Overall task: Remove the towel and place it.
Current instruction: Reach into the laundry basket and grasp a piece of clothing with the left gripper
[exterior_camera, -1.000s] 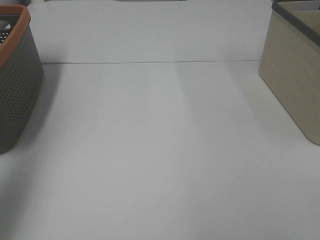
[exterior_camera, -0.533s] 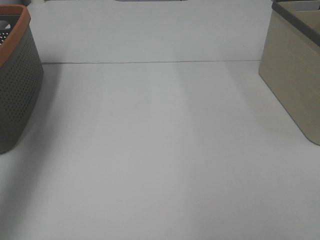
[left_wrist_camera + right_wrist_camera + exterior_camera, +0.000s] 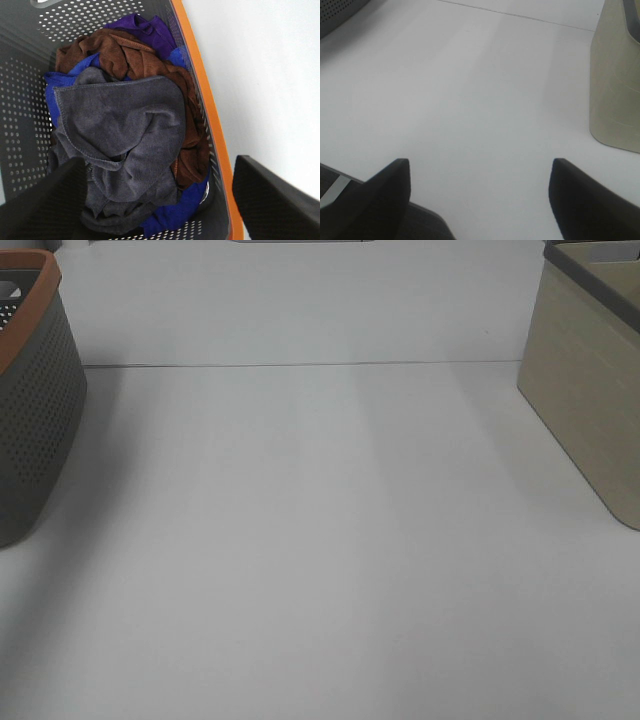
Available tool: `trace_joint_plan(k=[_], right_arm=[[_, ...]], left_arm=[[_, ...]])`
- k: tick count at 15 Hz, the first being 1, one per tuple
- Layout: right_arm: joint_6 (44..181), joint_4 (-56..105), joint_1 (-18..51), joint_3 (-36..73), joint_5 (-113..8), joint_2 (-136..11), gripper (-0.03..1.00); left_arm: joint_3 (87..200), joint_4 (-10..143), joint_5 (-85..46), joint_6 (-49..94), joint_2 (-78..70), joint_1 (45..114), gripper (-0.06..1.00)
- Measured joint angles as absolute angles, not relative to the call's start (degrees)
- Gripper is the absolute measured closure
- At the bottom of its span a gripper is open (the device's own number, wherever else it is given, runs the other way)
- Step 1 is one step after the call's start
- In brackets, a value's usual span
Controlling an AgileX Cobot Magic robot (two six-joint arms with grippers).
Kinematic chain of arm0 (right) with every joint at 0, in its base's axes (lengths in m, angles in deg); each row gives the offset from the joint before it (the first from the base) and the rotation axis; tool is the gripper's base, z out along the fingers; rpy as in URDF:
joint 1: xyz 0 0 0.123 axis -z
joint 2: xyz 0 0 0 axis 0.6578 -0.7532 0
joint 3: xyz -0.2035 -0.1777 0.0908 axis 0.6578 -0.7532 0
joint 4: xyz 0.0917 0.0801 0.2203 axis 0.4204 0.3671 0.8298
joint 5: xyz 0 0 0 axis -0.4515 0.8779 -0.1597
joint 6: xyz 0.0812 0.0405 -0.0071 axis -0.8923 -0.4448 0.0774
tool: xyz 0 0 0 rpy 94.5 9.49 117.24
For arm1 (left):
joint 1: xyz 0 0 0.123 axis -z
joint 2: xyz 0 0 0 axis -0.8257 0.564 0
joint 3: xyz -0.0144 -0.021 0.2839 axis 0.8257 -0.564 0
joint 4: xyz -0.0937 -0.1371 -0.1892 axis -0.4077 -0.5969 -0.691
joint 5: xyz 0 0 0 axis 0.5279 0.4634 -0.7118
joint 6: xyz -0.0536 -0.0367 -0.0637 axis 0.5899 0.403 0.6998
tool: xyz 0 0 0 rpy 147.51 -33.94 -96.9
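In the left wrist view the dark grey towel (image 3: 122, 135) lies crumpled on top of a pile of cloths inside the grey perforated basket (image 3: 202, 107) with an orange rim. Brown (image 3: 125, 52), purple (image 3: 137, 25) and blue (image 3: 55, 87) cloths lie under and around it. My left gripper (image 3: 160, 200) hangs above the basket, open, with nothing between its fingers; one finger is over the basket, the other over the table beside the rim. My right gripper (image 3: 480, 195) is open and empty above the bare white table. Neither gripper shows in the exterior high view.
The basket (image 3: 30, 410) stands at the table's left edge. A beige bin (image 3: 590, 390) with a dark rim stands at the right, also seen as the beige bin (image 3: 617, 85) in the right wrist view. A seam (image 3: 300, 365) runs across the white table (image 3: 320, 540) at the back.
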State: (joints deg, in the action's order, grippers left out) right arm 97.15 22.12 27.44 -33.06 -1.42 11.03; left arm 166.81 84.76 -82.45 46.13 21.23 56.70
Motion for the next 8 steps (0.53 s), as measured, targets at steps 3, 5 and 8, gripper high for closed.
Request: trace_joint_plan(k=[3,5,8], right_arm=[[97.03,22.12,27.44,-33.06,-1.42,11.03,0.22],[95.6,21.09,27.44,-33.06,-1.42,11.03,0.22],[94.74,20.81,27.44,-33.06,-1.42,11.03,0.22]], left_arm=[[170.65,84.25,-82.91,44.35,26.79,55.55,0.2],[171.63,82.53,-82.56,42.12,29.48,51.2,0.2],[171.63,77.43,-80.96,36.96,31.54,44.55,0.2]])
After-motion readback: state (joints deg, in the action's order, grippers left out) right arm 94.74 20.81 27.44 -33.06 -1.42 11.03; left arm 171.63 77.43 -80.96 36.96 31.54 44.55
